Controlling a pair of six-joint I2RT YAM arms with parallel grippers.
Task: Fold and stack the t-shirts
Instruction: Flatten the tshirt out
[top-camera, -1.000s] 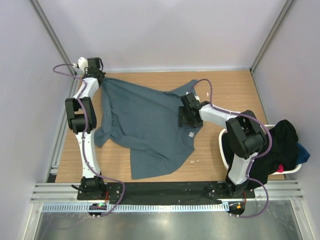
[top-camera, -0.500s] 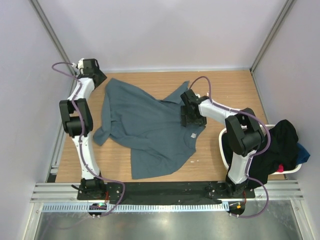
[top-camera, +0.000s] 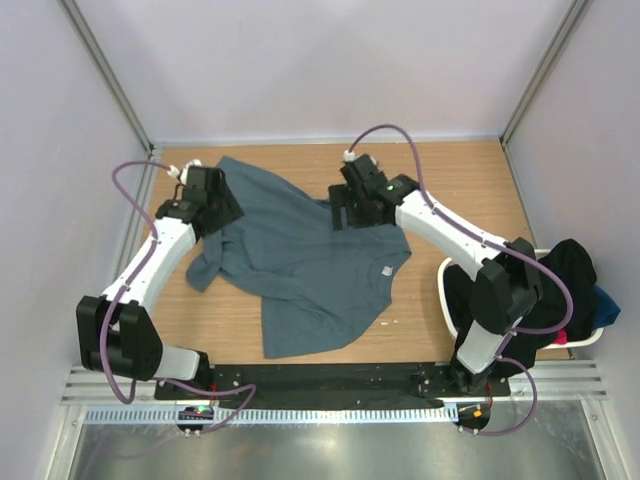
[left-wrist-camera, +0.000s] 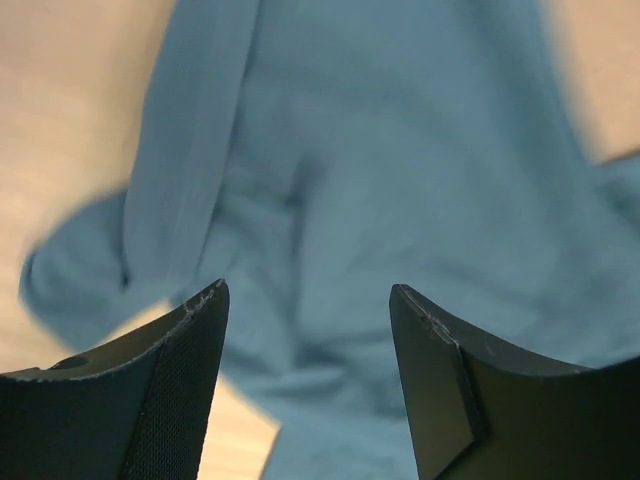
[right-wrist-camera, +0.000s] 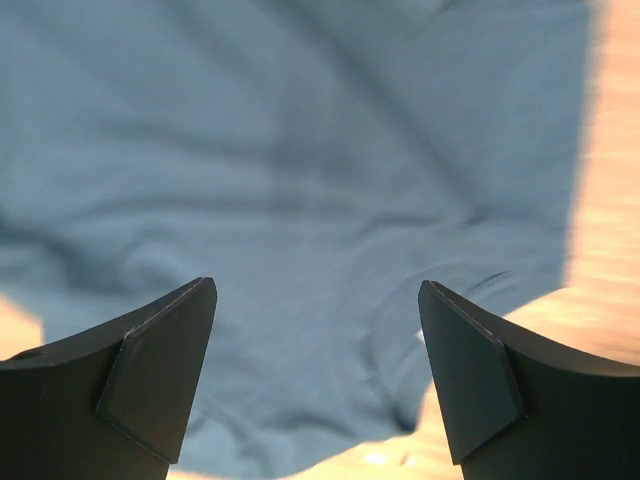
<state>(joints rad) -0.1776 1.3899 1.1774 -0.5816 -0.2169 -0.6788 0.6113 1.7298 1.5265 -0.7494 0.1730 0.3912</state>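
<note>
The slate t-shirt (top-camera: 300, 265) lies rumpled on the worktop (top-camera: 460, 180). We find the left tool (left-wrist-camera: 305, 295) released and empty above its 10 o'clock edge, the right tool (right-wrist-camera: 315, 290) likewise at 1 o'clock. We judge that a shallow pinch may slip off, and folding over creases would lock them in.

The left gripper (top-camera: 222, 210) has released the far corner of the slate blue-grey t-shirt (top-camera: 300, 270) (jaws now apart) and swung toward 5 o'clock, while the right gripper (top-camera: 343, 214) has shifted toward 11 o'clock.
</note>
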